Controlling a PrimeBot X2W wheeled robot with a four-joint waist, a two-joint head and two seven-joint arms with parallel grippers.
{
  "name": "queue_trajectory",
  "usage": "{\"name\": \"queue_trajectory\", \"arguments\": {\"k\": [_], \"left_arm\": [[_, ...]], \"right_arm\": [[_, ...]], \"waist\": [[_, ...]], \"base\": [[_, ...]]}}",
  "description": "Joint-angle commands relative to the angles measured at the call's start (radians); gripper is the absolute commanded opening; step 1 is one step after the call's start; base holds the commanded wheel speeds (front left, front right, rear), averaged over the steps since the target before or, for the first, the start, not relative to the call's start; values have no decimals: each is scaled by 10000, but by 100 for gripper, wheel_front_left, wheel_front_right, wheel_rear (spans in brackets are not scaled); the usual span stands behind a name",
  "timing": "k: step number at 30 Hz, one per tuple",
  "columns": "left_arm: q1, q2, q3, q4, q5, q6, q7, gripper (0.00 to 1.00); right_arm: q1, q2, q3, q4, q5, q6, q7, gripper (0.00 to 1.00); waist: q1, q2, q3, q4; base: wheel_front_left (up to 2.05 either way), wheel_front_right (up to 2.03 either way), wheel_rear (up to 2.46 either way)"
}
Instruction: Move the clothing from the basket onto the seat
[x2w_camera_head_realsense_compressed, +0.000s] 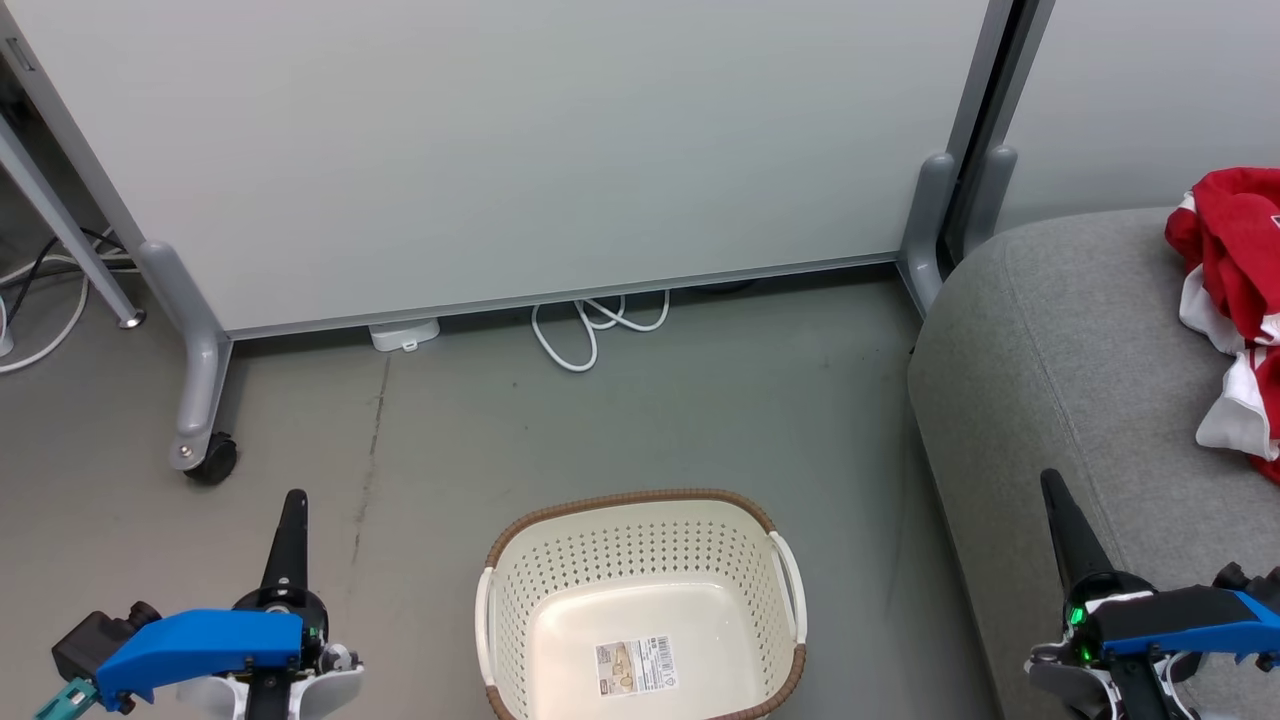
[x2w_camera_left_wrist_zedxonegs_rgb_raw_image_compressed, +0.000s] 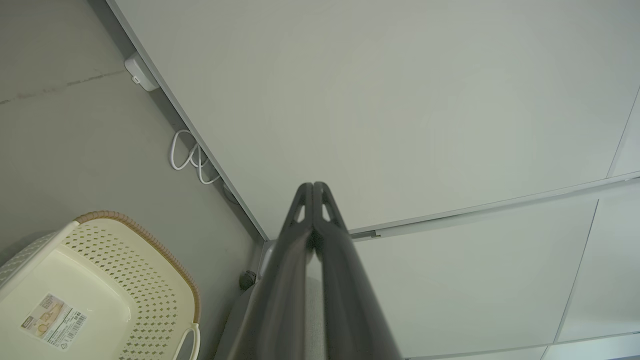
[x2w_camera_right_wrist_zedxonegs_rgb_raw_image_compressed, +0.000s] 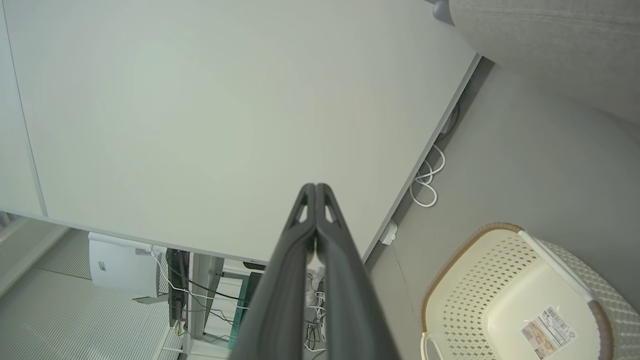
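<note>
Grey floor (x2w_camera_head_realsense_compressed: 700, 420) under the basket (x2w_camera_head_realsense_compressed: 630, 497), red clothing (x2w_camera_head_realsense_compressed: 1235, 240) up on the seat (x2w_camera_head_realsense_compressed: 1050, 350).

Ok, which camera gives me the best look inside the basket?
The head view: it looks down into the basket, showing nearly all its rim, both handles and the floor with its label. In the left wrist view the basket is cropped at a lower corner; in the right wrist view the basket is too.

An office-like lab: wheeled partition panels (x2w_camera_head_realsense_compressed: 500, 150), loose cables (x2w_camera_head_realsense_compressed: 590, 328), bare grey floor (x2w_camera_head_realsense_compressed: 700, 400).
</note>
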Motion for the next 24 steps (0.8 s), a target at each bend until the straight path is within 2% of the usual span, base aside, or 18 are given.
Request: {"name": "queue_trajectory", "arguments": {"k": [1,24], "left_arm": [[-207,10,106,-125,-242,-19,69,0],[-238,-63,404,-352,-1824,-25,549,0]], "right_arm": [[-127,-15,-32,-111,297,3,52,0],[-137,-15,-152,-163,2138,4,378,0]], "waist": [[-1,0,-5,-5],[-1,0,-71,-71]], "base": [[0,0,0],[0,0,0]]}}
